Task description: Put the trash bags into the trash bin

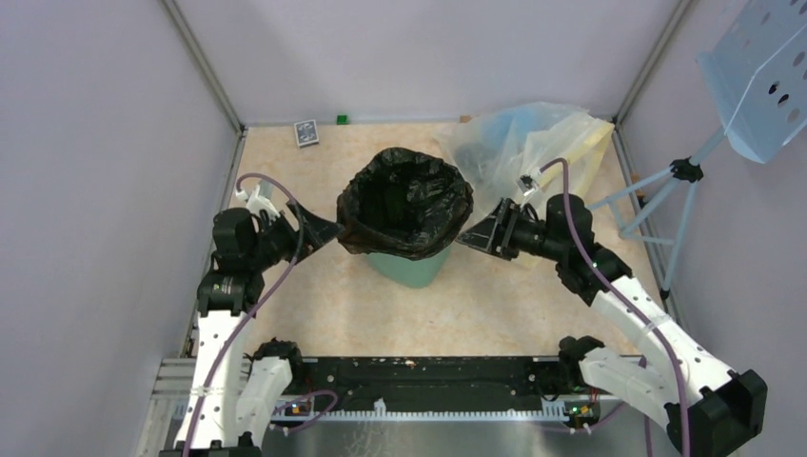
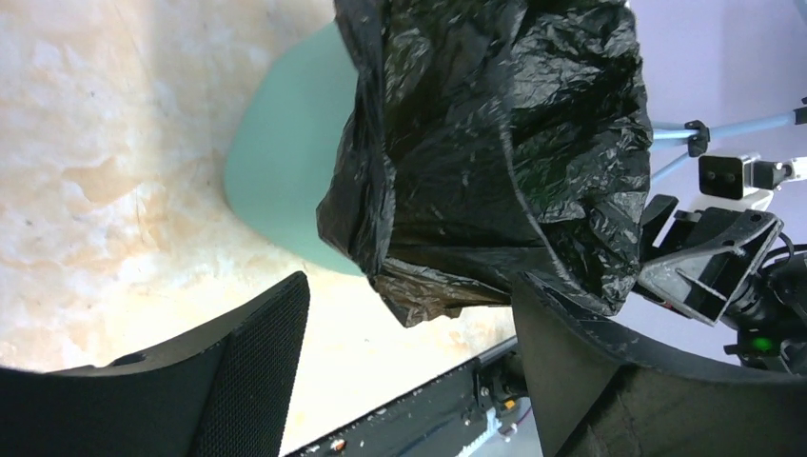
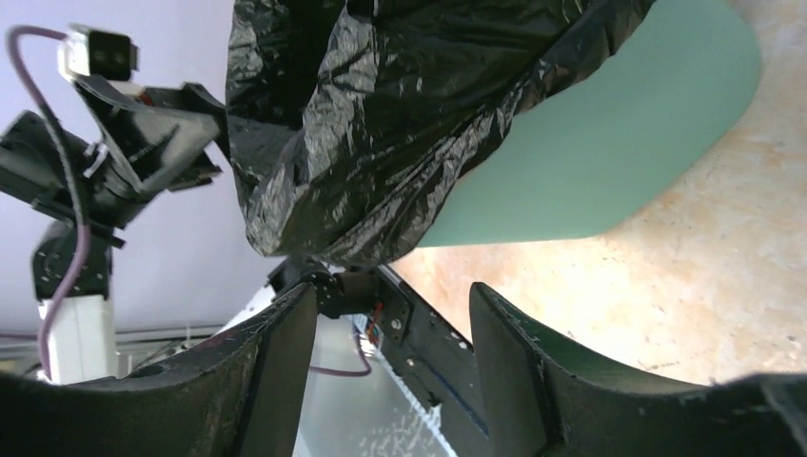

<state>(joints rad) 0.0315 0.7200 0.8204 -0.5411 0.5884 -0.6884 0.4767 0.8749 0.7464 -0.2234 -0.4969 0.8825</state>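
Top external view: trash bag (image 1: 404, 195) cuffed over the trash bin (image 1: 411, 269) rim to line it, left gripper (image 1: 328, 229) and right gripper (image 1: 471, 237) flanking, both spread and empty.

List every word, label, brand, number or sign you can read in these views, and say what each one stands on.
No text can be read in any view.
The small dark box at the table's far edge has a pale marking on top, too small to read.
The black bag and the mint-green bin show no print in any view.
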